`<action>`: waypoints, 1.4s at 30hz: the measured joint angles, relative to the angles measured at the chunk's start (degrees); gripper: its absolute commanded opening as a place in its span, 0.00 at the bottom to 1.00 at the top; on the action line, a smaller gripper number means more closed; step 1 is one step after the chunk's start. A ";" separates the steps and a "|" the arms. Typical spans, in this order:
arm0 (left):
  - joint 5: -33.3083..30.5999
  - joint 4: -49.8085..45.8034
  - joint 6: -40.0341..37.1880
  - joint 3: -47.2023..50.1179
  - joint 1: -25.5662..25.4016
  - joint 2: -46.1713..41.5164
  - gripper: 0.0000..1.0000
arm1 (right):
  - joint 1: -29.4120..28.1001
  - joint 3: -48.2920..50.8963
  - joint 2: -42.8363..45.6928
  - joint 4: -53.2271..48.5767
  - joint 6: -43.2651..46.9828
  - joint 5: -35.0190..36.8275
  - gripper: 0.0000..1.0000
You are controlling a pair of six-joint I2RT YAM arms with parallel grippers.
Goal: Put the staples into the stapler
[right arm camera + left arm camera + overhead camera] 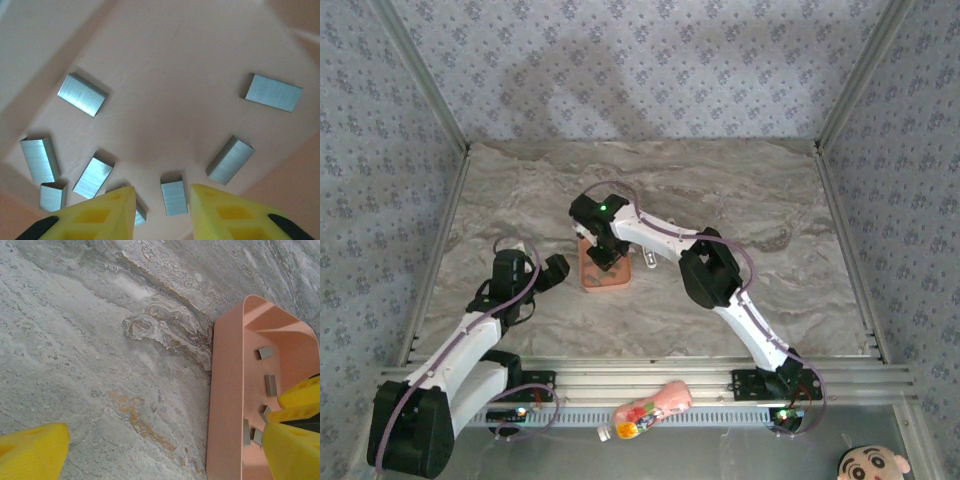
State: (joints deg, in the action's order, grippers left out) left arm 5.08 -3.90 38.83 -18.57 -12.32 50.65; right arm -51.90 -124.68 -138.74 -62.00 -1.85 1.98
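Several staples lie loose in the salmon-pink tray (614, 279): short grey metal strips such as one (82, 94), another (273, 92) and a third (230, 160). My right gripper (162, 200) hangs low over the tray floor, open, its yellow fingertips (107, 210) either side of one staple strip (174, 198) without touching it. From above, the right gripper (604, 252) is over the tray. The left gripper (556, 270) stands open just left of the tray, over bare table. A small pale object, likely the stapler (648, 259), lies right of the tray.
In the left wrist view the tray's long wall (226, 390) runs along the right, with staples (270, 385) inside. A pink bottle with a colourful label (645, 410) lies on the near rail. A cartoon-face toy (868, 465) sits at the bottom right. Patterned walls enclose the table.
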 measured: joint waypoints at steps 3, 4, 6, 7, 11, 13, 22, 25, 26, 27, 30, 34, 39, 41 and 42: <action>0.00 0.00 -0.02 0.00 0.00 0.00 0.98 | 0.00 -1.09 -1.18 -0.50 0.02 0.39 0.34; 0.00 0.02 -0.07 0.00 0.00 0.00 0.98 | 0.00 -1.31 -1.60 -0.68 0.02 0.42 0.34; 0.02 0.02 -0.22 0.00 0.00 0.00 0.98 | 0.00 -1.66 -2.43 -1.03 0.04 0.48 0.34; 0.00 0.02 -0.20 0.02 0.00 0.00 0.98 | 0.00 -1.81 -2.78 -1.27 0.04 0.61 0.34; 0.02 0.04 -0.22 0.13 0.00 0.00 0.98 | 0.00 -2.67 -3.23 -2.12 0.24 0.83 0.34; 0.00 0.02 -0.26 0.20 0.00 0.00 0.98 | -0.02 -3.21 -3.30 -2.62 0.26 0.87 0.33; 0.02 0.24 -0.37 0.48 0.02 0.00 0.98 | -0.15 -6.16 -5.44 -4.44 0.87 1.99 0.32; 0.00 0.24 -0.39 0.52 0.00 0.00 0.98 | -0.24 -7.30 -6.16 -5.27 1.09 2.14 0.29; 0.00 0.26 -0.39 0.52 0.00 0.00 0.98 | -0.24 -7.52 -6.32 -5.44 1.09 2.14 0.28; 0.00 0.26 -0.39 0.52 0.00 0.00 0.98 | -0.28 -7.87 -6.47 -5.66 1.11 2.16 0.27; 0.00 0.26 -0.39 0.52 0.00 0.00 0.98 | -0.37 -8.41 -6.78 -6.12 1.09 2.12 0.25; 0.02 0.24 -0.39 0.52 0.00 0.00 0.98 | -0.37 -8.76 -6.91 -6.45 1.07 2.10 0.22; 0.00 0.20 -0.42 0.52 0.00 -1.07 0.98 | -0.37 -8.76 -6.91 -6.40 1.05 2.08 0.21; 0.00 0.09 -0.50 0.52 0.02 -1.88 0.98 | -0.37 -8.76 -6.84 -6.38 1.03 1.99 0.20; 0.00 0.00 -0.66 0.52 0.00 -2.34 0.98 | -0.37 -8.74 -6.73 -6.34 0.98 1.88 0.20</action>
State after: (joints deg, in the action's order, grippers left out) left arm 5.08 -3.90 38.17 -18.04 -12.32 48.31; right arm -52.27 -133.43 -145.47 -68.34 -0.86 3.86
